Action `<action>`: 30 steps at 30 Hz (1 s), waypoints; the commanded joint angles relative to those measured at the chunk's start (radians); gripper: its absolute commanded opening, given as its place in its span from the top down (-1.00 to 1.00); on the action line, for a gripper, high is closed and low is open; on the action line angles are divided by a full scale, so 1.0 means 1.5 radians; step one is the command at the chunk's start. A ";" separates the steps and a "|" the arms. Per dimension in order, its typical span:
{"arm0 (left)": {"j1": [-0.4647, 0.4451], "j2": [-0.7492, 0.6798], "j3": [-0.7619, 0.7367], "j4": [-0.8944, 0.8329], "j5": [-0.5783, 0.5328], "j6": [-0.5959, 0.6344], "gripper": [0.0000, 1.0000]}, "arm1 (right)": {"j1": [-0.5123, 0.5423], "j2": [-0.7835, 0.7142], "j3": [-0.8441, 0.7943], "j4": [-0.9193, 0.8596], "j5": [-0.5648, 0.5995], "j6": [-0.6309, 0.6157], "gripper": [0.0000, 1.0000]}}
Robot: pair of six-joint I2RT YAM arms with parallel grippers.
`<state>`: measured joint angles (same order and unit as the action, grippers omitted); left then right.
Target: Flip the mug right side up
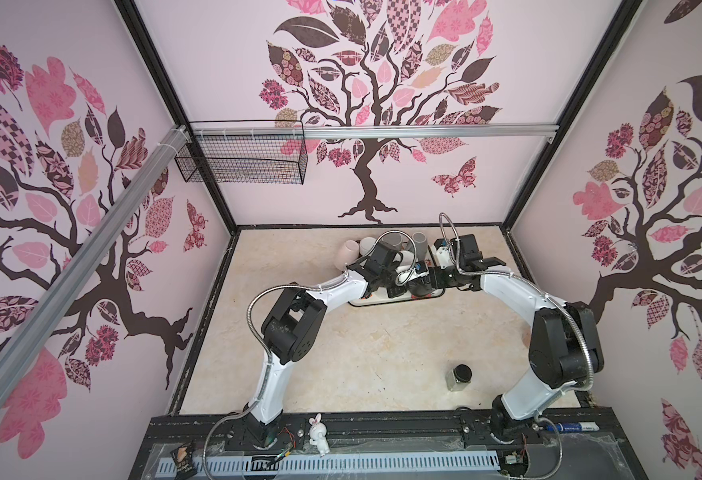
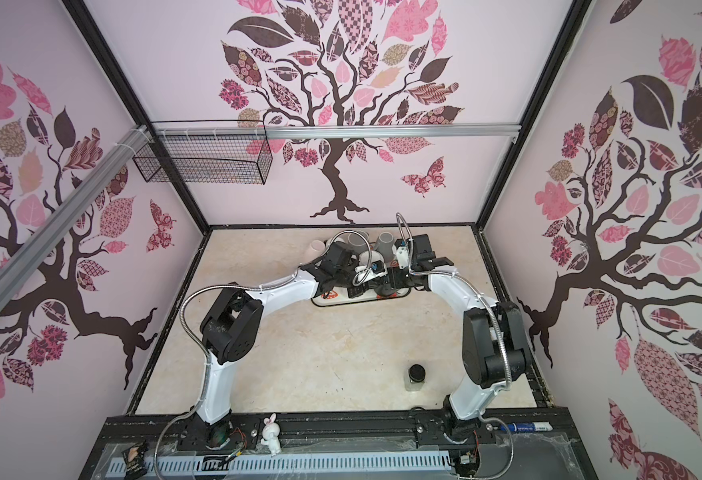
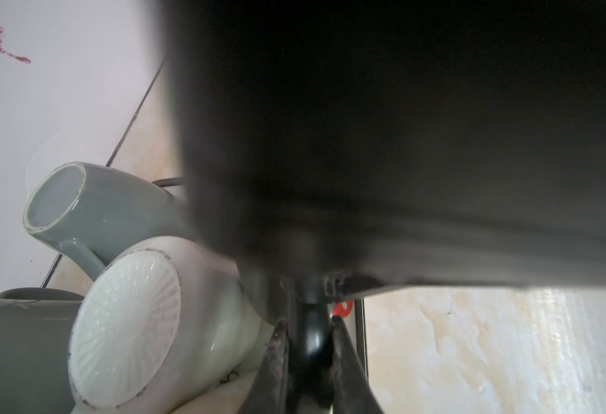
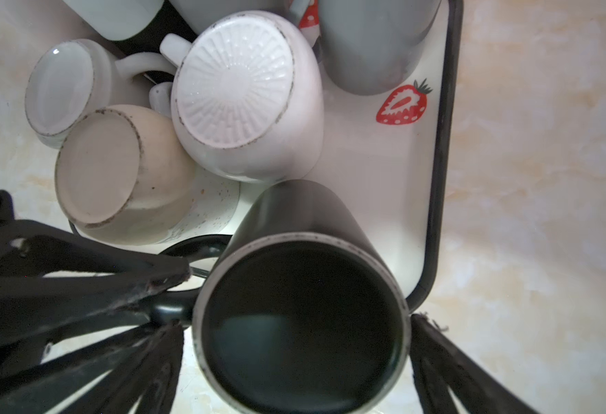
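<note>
Toward the front edge, a lidded jar [image 1: 459, 376] stands on the marbled tabletop [image 1: 382, 353]. Farther back, at a corner of the strawberry tray [image 4: 445, 143], the black mug [image 4: 305, 279] is mouth-up, with the left gripper [image 3: 307, 324] clamping its handle [image 3: 310, 358] and the right gripper [image 4: 297, 324] open astride it; tree-patterned walls [image 1: 382, 187] rise behind.

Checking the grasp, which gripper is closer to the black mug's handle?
Left: the left gripper pinches the handle itself; the right gripper, open, straddles the body of the black mug.

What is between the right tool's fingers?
The black mug, seen in the right wrist view; the left tool pinches its handle.
</note>
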<state>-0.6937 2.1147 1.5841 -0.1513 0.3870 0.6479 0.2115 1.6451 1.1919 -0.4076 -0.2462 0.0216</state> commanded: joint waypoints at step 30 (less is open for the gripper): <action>-0.024 -0.060 -0.012 0.101 -0.068 -0.417 1.00 | -0.076 -0.296 -0.179 0.264 -0.080 0.298 -0.63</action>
<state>-0.7341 2.0796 1.5738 -0.1505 0.2703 0.2062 0.0994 1.2747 0.9558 -0.0963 -0.3698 0.3946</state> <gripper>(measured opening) 0.158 0.816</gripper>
